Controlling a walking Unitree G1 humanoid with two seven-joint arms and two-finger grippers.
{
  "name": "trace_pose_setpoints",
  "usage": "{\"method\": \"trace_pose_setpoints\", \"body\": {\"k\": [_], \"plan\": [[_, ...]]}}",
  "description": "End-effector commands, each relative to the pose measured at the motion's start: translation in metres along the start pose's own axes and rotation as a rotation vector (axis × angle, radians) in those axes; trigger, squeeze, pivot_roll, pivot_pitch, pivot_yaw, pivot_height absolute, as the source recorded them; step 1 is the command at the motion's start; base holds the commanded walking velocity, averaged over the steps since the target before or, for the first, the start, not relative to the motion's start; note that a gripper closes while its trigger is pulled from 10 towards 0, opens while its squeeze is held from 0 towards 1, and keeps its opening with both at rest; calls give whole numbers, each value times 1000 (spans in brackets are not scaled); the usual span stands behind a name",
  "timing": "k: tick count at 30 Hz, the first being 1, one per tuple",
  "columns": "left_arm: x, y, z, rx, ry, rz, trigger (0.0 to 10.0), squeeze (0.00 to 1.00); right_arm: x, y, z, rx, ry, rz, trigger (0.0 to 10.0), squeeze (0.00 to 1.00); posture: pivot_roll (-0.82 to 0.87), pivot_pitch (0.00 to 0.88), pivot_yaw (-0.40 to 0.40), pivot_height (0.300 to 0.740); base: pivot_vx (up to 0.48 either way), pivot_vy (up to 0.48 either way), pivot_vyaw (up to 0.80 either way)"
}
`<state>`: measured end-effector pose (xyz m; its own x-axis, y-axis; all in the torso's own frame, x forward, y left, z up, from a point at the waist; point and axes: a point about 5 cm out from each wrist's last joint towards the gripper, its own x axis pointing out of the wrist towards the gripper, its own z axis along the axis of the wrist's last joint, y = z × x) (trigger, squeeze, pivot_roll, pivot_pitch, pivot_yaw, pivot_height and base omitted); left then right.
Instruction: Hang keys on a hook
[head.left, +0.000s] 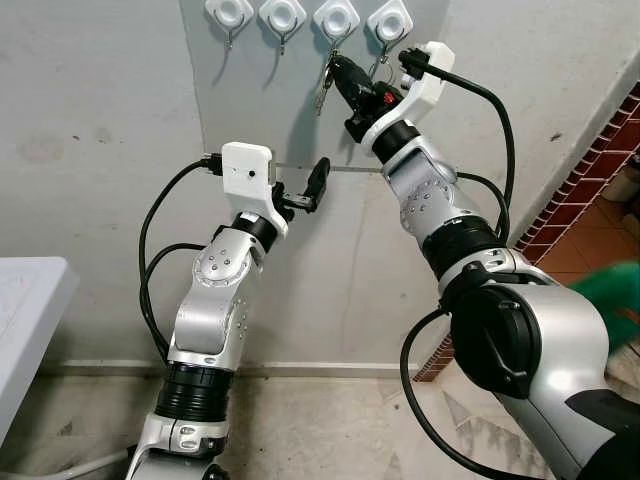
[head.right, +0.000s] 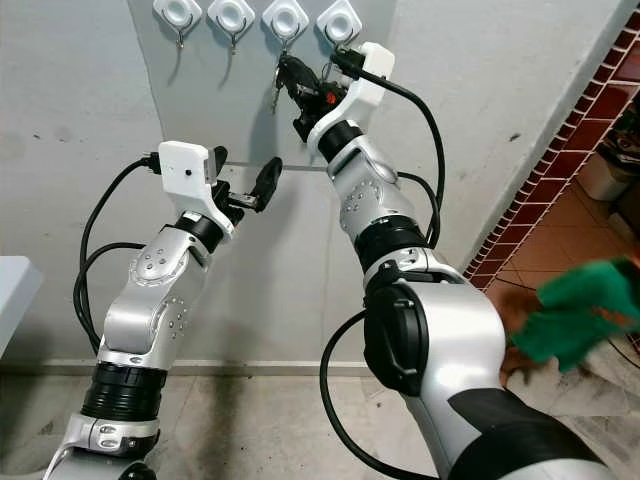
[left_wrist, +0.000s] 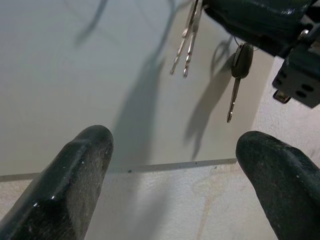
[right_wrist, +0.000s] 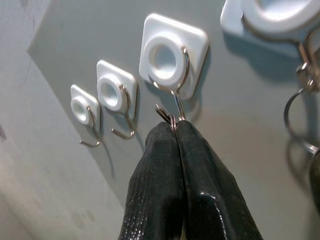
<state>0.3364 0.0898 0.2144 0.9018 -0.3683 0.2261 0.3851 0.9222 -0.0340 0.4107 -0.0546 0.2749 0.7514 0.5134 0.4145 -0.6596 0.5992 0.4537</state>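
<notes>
The right gripper (right_wrist: 173, 131), fingers pressed together on a key ring (right_wrist: 165, 114), sits right at the third hook (right_wrist: 172, 65) from the panel's left edge. It should ease the ring over the hook's tip before letting go. The left gripper (head.left: 303, 192) waits lower, open and empty. I count four hooks, and another key (left_wrist: 239, 75) already hanging.

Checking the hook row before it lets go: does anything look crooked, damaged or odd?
Nothing stands out. The four white hooks sit in an even row, none bent. The right gripper pinches a key ring at the third hook; a black-headed key hangs straight beside it.
</notes>
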Motion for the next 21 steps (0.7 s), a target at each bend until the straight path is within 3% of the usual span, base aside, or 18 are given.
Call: {"method": "trace_pose_setpoints", "body": {"k": [1,10,11,12,13,21], "plan": [[2,-3,10,6,-33,-5,10000,0,-1,0,-4,-11,38,17,10000,0,42,43,-82,740,0,0,0],[2,-2,11,7,-35,-1,10000,0,-4,-1,-11,-16,57,15,10000,0,43,35,-82,740,0,0,0],[2,-2,11,6,-36,0,10000,0,-4,-1,-11,-15,56,18,10000,102,43,34,-81,740,0,0,0],[2,-2,11,6,-36,0,10000,0,-4,-2,-11,-21,54,17,10000,788,42,33,-81,740,0,0,0],[2,-2,10,6,-36,0,10000,0,-5,-2,-11,-24,53,15,10000,1000,42,33,-81,740,0,0,0],[2,-3,10,3,-38,8,10000,0,-9,-6,-13,-82,49,5,10000,1000,41,22,-81,740,0,0,0]]}}
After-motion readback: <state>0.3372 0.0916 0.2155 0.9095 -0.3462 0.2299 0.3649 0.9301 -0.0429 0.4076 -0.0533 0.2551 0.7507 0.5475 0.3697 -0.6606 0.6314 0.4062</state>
